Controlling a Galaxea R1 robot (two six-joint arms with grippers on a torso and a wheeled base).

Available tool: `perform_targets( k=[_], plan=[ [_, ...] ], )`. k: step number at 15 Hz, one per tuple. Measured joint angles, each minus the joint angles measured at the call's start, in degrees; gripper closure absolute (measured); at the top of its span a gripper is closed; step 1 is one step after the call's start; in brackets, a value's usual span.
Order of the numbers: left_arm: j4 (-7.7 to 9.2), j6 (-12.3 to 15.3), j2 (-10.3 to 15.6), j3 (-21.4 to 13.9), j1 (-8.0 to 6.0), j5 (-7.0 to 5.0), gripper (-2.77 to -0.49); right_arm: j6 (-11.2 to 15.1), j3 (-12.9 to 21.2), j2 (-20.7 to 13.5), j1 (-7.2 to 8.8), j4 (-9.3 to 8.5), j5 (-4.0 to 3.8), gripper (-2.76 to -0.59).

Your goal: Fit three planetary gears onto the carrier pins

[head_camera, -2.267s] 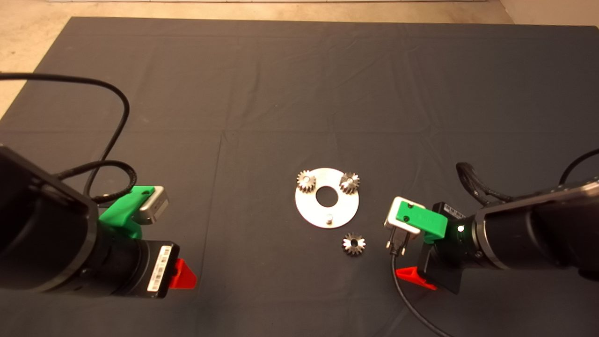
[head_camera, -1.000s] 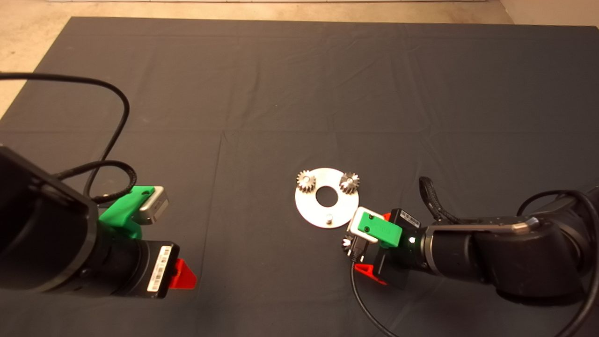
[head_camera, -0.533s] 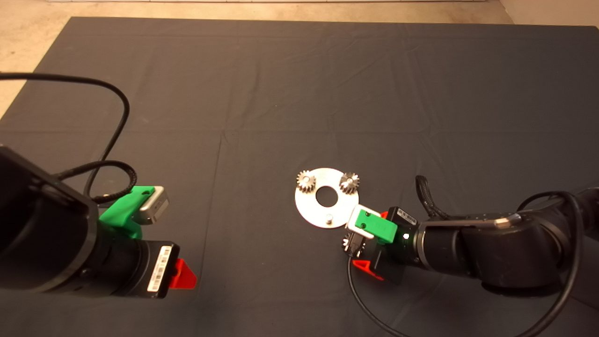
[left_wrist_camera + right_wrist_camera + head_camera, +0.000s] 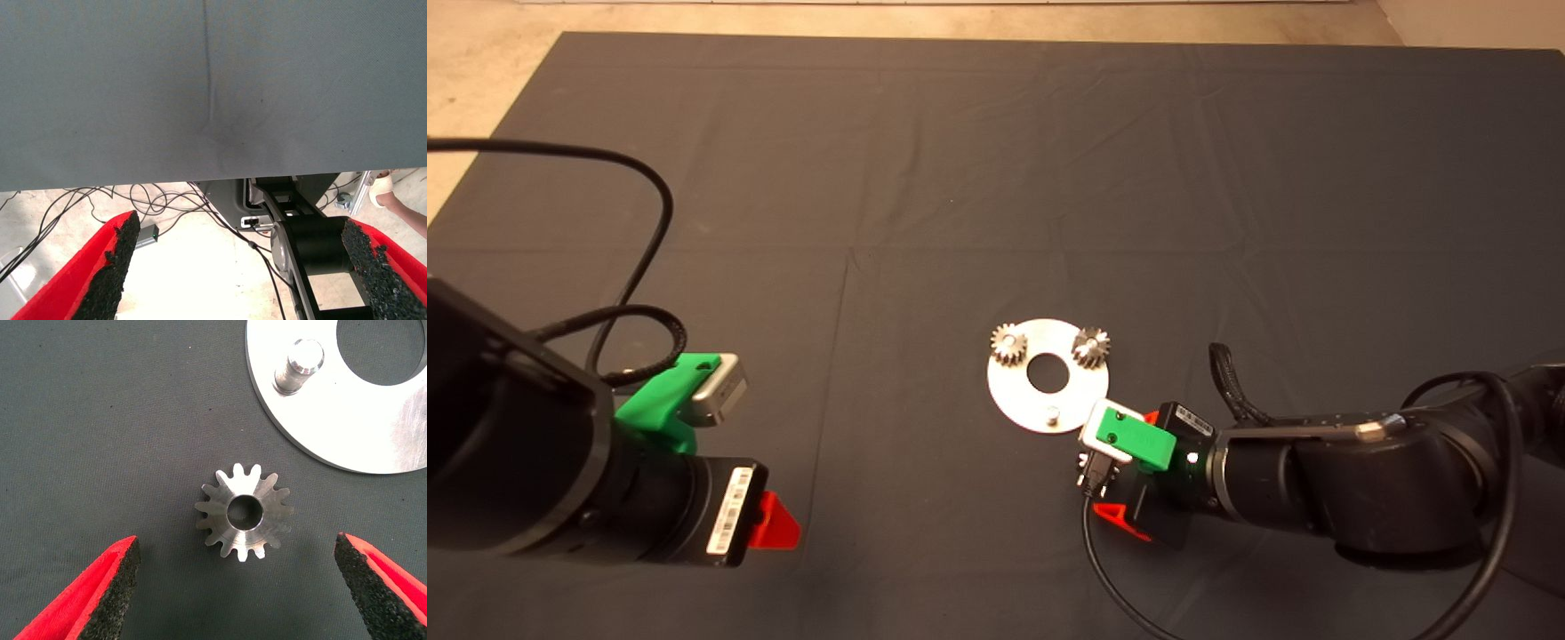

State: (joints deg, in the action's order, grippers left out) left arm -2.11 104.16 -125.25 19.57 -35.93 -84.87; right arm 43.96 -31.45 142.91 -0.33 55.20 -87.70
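Your right gripper [image 4: 237, 587] hangs wide open over the loose gear [image 4: 244, 512], which lies flat on the mat [image 4: 960, 178] just near of the disc [image 4: 1014, 400]. Two gears [image 4: 1008, 343] sit on the far pins; the near pin [image 4: 1053, 412] is bare. Your left gripper [image 4: 237, 267] waits near-left, wide open.

My head camera looks down from above on the whole mat [image 4: 996, 178]. My right wrist camera looks straight down, very near the disc [image 4: 347, 420], which the head view shares. My left wrist camera faces past the mat edge to the floor.
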Motion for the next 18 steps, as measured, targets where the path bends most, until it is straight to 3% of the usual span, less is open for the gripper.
perform_targets(
  k=[7, 10, 18],
  plan=[
    [0.0, 0.02, 0.0, -0.09, 0.02, 0.01, -2.17, -0.02, -2.31, 0.12, -0.47, 0.07, 0.0, -2.15],
    [-0.01, 0.02, 0.0, -0.09, 0.02, 0.04, -2.17, 0.0, -4.64, 0.44, -1.1, 0.12, 0.73, -2.15],
    [0.0, 0.02, 0.0, -0.11, 0.02, 0.04, -2.17, -0.02, -4.64, 2.38, -1.1, 0.22, 1.15, -2.15]
  ],
)
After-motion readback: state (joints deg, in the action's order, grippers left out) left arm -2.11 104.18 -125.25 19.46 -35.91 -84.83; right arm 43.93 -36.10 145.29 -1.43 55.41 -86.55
